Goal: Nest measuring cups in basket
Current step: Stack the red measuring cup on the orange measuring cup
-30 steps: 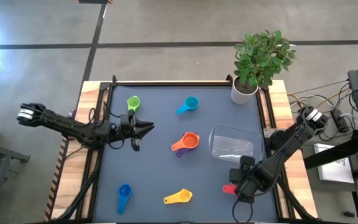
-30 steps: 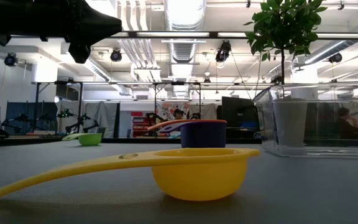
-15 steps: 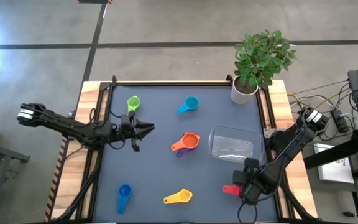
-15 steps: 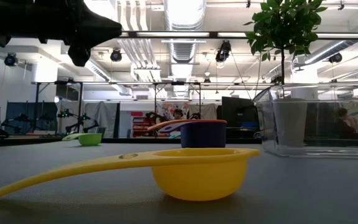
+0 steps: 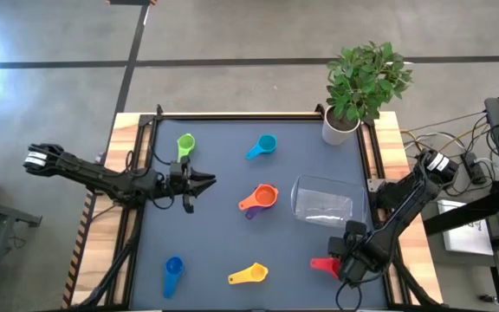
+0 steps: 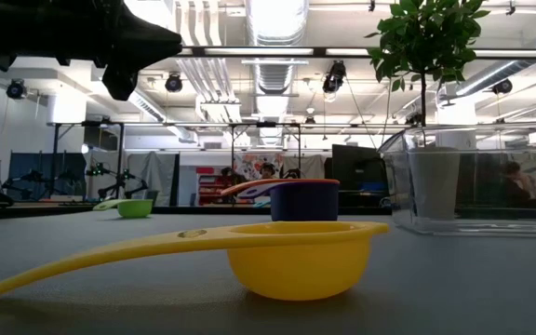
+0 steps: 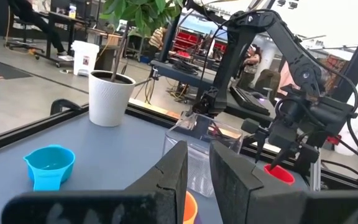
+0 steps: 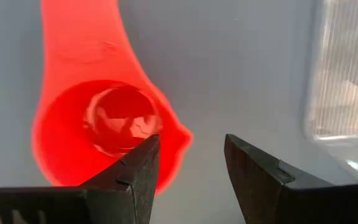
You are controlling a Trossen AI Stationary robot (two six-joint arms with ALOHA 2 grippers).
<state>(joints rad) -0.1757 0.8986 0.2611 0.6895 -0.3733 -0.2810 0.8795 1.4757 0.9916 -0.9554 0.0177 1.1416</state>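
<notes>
The red cup (image 5: 323,264) lies on the table near the right near corner, and my right gripper (image 5: 346,254) hovers at its bowl, open. In the right wrist view, one finger (image 8: 138,165) stands over the red cup's bowl (image 8: 104,124) and the other (image 8: 260,174) stands outside it. My left gripper (image 5: 201,179) waits above the table's left side, open by a narrow gap. The clear basket (image 5: 323,201) stands right of centre. The orange cup (image 5: 264,197) sits on the purple one (image 5: 250,209). The green (image 5: 185,143), light blue (image 5: 264,146), dark blue (image 5: 173,272) and yellow (image 5: 249,275) cups lie apart. My right gripper comes at the red cup from above, pointing down, its fingers astride the bowl's wall (image 8: 176,140) on the side facing the basket. Whether either finger touches the cup cannot be told. The cup rests on the table.
A white plant pot (image 5: 340,126) stands at the far right corner, just beyond the basket. The table's raised frame (image 5: 372,165) runs close by the right arm. Bare mat lies between the yellow cup and the red cup.
My right gripper has shifted a little toward the table's right and near edges, uncovering more of the red cup's bowl. The red cup has stayed in place.
</notes>
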